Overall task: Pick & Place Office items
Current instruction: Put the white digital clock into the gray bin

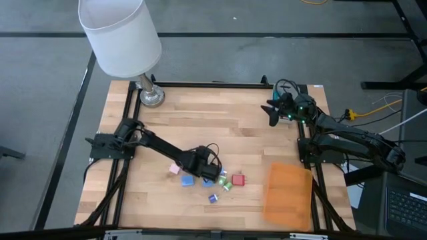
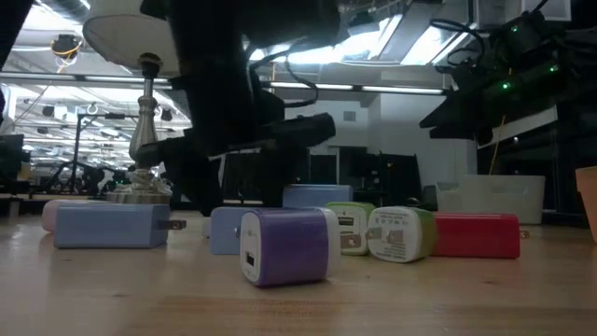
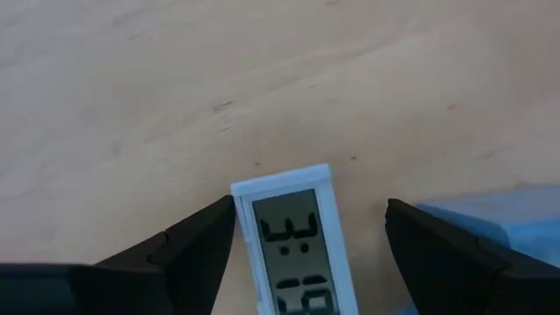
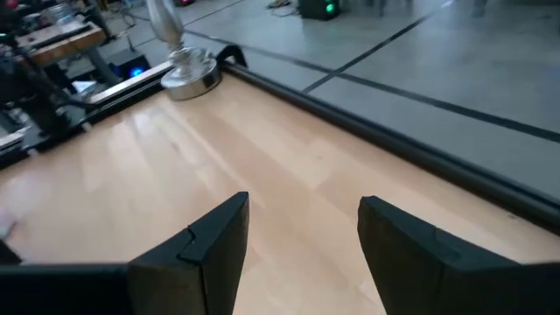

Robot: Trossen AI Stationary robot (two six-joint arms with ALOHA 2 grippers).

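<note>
Pale wood planks make up the table, framed by black rails, with grey floor around it. At its far left corner stands a lamp with a white drum shade and a shiny metal base.

Much is hidden. From above, the left gripper covers part of the cluster of office items near the front edge at the middle, so an exact count is not possible. About eight show there: a pink piece, three blue ones, two green-and-white ones, a red block and a small purple one. The low view shows them as smooth, boxy plastic wall chargers (the purple charger shows a USB port). The left wrist view adds a small white-framed digital clock, cut off at the picture's edge, its digits only partly readable; it lies flat between the left gripper's spread fingers, untouched on either side.

An orange bin stands at the front right.

The right gripper hovers over the far right corner, its fingers apart with nothing between them.
</note>
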